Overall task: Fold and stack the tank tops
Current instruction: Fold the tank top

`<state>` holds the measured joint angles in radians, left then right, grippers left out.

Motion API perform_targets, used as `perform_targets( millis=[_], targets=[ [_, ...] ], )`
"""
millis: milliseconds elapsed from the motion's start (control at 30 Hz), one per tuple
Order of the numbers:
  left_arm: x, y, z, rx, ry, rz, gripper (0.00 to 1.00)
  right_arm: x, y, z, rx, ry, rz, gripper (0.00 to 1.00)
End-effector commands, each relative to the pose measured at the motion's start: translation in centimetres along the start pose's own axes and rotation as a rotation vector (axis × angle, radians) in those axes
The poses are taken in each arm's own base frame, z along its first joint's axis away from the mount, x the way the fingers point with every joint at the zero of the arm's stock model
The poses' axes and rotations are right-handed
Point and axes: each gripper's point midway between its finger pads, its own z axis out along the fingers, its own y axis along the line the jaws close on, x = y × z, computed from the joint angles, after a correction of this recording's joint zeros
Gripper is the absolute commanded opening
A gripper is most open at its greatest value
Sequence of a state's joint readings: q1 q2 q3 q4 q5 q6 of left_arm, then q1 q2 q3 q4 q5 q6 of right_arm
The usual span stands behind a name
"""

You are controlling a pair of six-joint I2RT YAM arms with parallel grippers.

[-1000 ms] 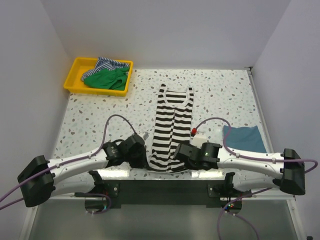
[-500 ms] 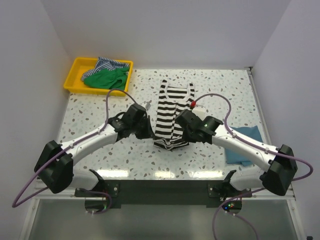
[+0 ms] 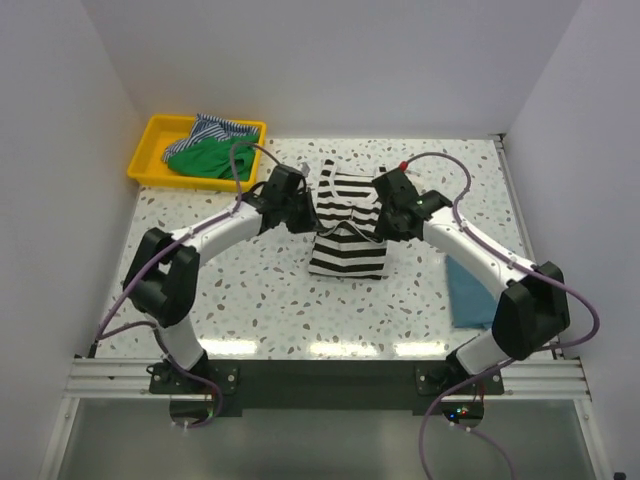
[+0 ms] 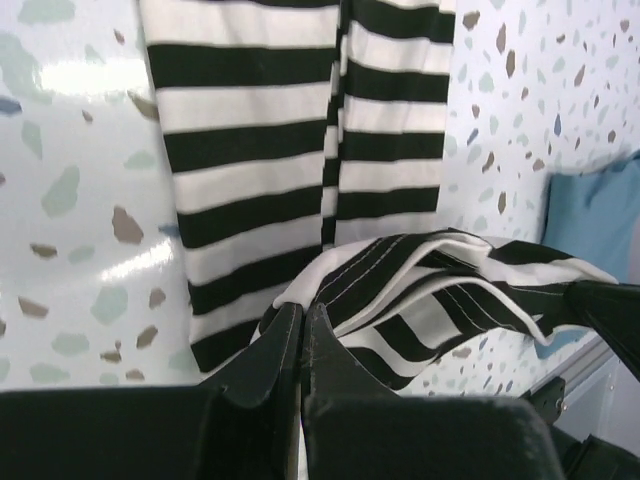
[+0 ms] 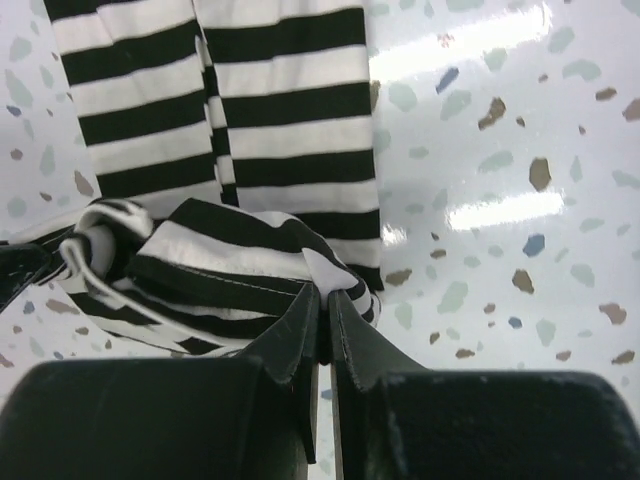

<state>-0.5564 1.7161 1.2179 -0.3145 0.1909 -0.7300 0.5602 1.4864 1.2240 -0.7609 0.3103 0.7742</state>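
Left gripper point(image 4: 303, 322) and right gripper point(image 5: 326, 302) on half-folded black-and-white striped tank top point(image 3: 348, 258)

The right arm point(image 3: 470, 245) covers part of the teal-blue top point(image 3: 465, 300). In the yellow tray point(image 3: 150, 140), the green top point(image 3: 210, 158) hides most of the finely striped top point(image 3: 215, 128). Both wrist views cut off the black-and-white top point(image 4: 260, 150) at the top edge.
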Motion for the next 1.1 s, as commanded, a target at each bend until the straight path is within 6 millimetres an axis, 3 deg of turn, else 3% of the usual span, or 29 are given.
perform_targets(
  millis=[0, 100, 333, 700, 767, 800, 867, 933, 1000, 1067],
  targets=[
    [-4.9, -1.9, 0.9, 0.072, -0.096, 0.023, 0.00, -3.3, 2.2, 1.1, -0.080, -0.035, -0.011, 0.04],
    [-7.0, -1.8, 2.4, 0.076, -0.126, 0.012, 0.00, -4.3, 2.5, 3.1, -0.080, -0.019, -0.003, 0.02],
    [-9.8, -1.1, 5.8, 0.098, -0.131, -0.025, 0.00, -6.2, 2.7, 6.4, -0.085, -0.002, 0.024, 0.00],
    [-13.6, 0.6, 8.6, 0.142, -0.156, -0.055, 0.01, -9.9, 2.4, 9.8, -0.115, -0.022, 0.089, 0.03],
    [-14.2, 0.7, 9.1, 0.161, -0.173, -0.056, 0.07, -10.0, 2.3, 11.1, -0.114, -0.009, 0.102, 0.07],
    [-14.4, 0.8, 9.3, 0.162, -0.173, -0.060, 0.19, -10.3, 2.0, 11.7, -0.116, -0.006, 0.113, 0.11],
    [-14.8, 0.8, 9.5, 0.182, -0.187, -0.049, 0.30, -10.8, 2.0, 12.6, -0.127, 0.000, 0.126, 0.25],
    [-16.1, 0.2, 8.7, 0.202, -0.238, -0.033, 0.45, -11.4, 2.0, 12.9, -0.126, -0.014, 0.126, 0.42],
    [-16.6, 0.2, 8.0, 0.206, -0.253, -0.028, 0.57, -12.3, 1.7, 12.4, -0.123, -0.031, 0.134, 0.51],
    [-18.0, -0.4, 6.5, 0.208, -0.313, -0.005, 0.58, -12.4, 1.3, 11.8, -0.104, -0.042, 0.134, 0.55]
  ],
)
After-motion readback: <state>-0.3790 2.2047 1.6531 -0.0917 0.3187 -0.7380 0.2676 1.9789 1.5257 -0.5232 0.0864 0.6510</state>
